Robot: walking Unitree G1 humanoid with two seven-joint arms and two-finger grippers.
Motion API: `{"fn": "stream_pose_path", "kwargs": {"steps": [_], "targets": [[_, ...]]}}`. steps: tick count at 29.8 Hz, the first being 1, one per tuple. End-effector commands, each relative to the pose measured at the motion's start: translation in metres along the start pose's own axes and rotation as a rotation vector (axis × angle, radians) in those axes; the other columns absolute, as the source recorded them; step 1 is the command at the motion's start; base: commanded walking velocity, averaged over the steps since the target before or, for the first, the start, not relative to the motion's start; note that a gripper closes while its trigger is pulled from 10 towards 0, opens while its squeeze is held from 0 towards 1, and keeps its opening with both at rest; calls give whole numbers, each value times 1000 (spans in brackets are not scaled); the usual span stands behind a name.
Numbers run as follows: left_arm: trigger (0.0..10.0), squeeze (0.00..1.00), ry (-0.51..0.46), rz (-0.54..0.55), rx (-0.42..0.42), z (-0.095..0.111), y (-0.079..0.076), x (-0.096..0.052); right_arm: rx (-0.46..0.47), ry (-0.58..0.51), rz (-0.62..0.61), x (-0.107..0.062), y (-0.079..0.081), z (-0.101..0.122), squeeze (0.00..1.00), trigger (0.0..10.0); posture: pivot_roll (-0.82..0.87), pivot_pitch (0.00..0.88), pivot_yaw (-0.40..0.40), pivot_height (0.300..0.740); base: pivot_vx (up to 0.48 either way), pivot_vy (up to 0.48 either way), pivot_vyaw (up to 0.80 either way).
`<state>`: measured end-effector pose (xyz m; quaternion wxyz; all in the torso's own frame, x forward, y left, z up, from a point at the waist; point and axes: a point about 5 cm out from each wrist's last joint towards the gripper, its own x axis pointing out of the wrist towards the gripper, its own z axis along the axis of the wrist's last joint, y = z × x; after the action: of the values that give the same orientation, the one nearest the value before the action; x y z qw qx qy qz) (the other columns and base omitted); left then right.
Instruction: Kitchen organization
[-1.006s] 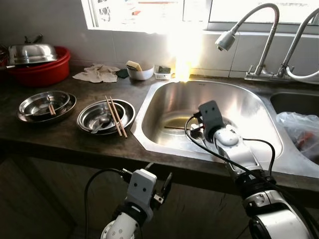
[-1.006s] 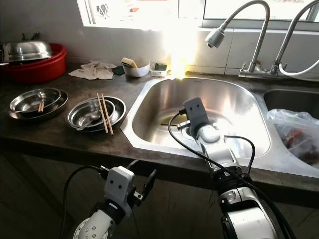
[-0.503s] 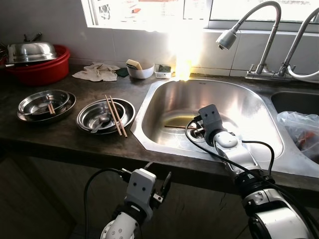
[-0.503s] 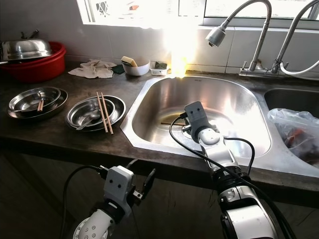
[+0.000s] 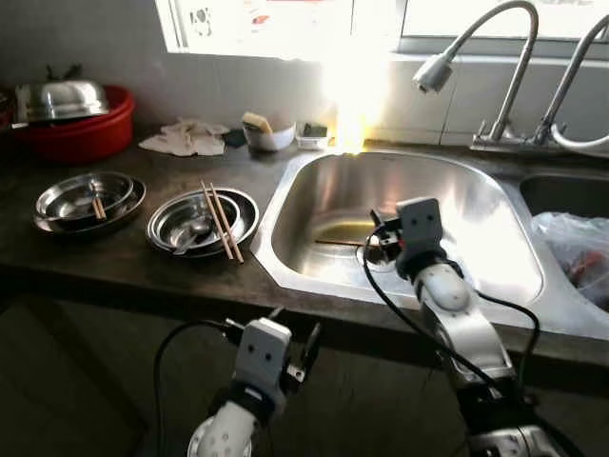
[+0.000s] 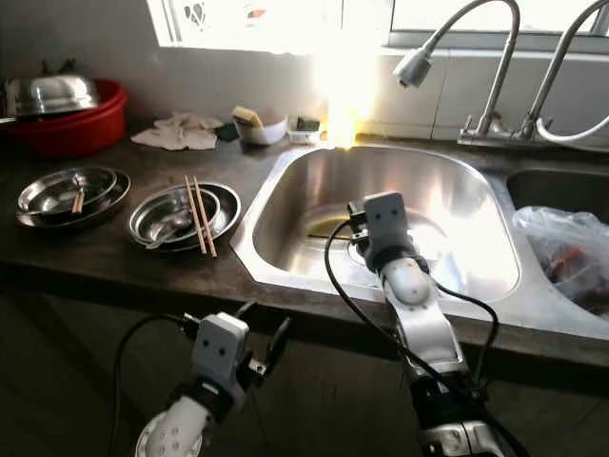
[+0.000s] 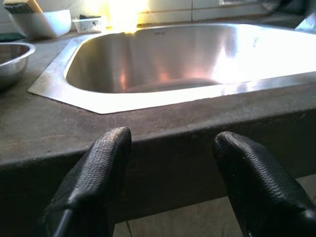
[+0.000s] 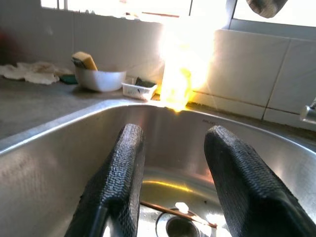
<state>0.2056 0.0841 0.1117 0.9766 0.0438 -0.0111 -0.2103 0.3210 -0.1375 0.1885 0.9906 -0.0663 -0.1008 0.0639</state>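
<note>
My right gripper (image 5: 378,249) hangs open over the steel sink (image 5: 314,205), well above the basin floor. A single chopstick (image 8: 168,211) lies on the sink floor below its fingers, also seen as a thin line (image 5: 338,243). On the counter to the left sit stacked steel bowls (image 5: 181,228) with a pair of chopsticks (image 5: 221,221) laid across them and a spoon inside. My left gripper (image 7: 170,138) is open and empty, held low in front of the counter edge.
A second stack of steel bowls (image 5: 86,200) sits further left. A red basin with a steel lid (image 5: 71,129), a cloth (image 5: 186,141) and a white bowl with a sponge (image 5: 266,136) line the back. A faucet (image 5: 438,71) overhangs the sink; a plastic bag (image 5: 576,252) lies at right.
My right arm has lifted and shifted slightly right over the sink, its gripper still open. The left gripper has stayed low in front of the counter.
</note>
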Motion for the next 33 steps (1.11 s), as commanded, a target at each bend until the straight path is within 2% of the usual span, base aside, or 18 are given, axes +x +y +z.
{"fn": "stream_pose_path", "kwargs": {"steps": [1, 3, 4, 5, 8, 13, 18, 33], "targets": [[10000, 0, 6, 10, -9, 0, 2, 0, 27, -44, -21, -12, -2, 11, 0, 10000, 19, 22, -8, 740, 0, 0, 0], [10000, 0, 12, 16, -6, -1, 2, 0, 44, -49, -24, -22, 0, 11, 0, 10000, 16, 21, -6, 740, 0, 0, 0], [10000, 0, 16, 19, -3, -1, 3, -1, 68, -51, -21, -34, 3, 11, 0, 10000, 16, 19, -5, 740, 0, 0, 0], [10000, 0, 16, 19, -3, -1, 3, -1, 68, -51, -21, -34, 3, 11, 0, 10000, 16, 19, -5, 740, 0, 0, 0], [10000, 0, 25, 35, -3, -2, 5, -2, 108, -34, -9, -53, 10, 6, 0, 10000, 12, 17, -2, 740, 0, 0, 0], [10000, 0, 37, 40, -7, -4, 7, -3, 140, 29, 0, -72, 19, -4, 0, 10000, 10, 13, 2, 740, 0, 0, 0], [10000, 0, 38, 27, -5, -5, 5, -2, 149, 53, 3, -77, 23, -6, 0, 10000, 6, 6, 8, 740, 0, 0, 0], [10000, 0, 42, 24, 5, -6, 4, -3, 145, 64, 4, -74, 27, -7, 0, 10000, 9, 0, 7, 740, -301, 0, 0]]}}
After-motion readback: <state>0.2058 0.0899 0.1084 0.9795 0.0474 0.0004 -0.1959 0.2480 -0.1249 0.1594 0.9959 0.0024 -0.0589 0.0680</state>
